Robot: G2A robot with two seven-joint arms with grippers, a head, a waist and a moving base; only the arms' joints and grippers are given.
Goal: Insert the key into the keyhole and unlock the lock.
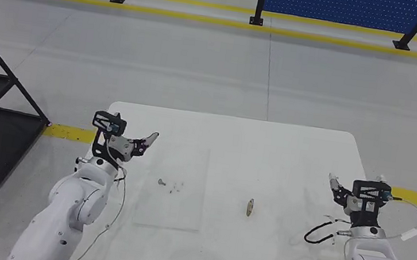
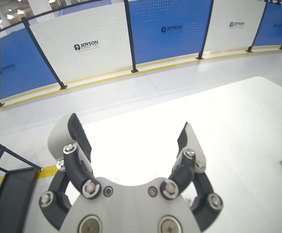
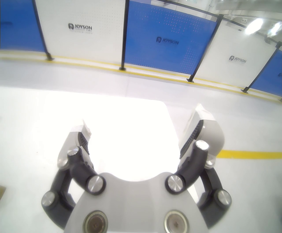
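Left claw [image 2: 130,123] agape (empty), lock [image 1: 250,208] well apart

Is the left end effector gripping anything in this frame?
No, the left end effector stands wide open, and only the bare white table shows through the gap.

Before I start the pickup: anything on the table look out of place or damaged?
Nothing stands out. The lock lies on the table, near its middle; the key lies apart on a pale mat. The left end effector and right end effector are open and empty. Damage is too small to tell.
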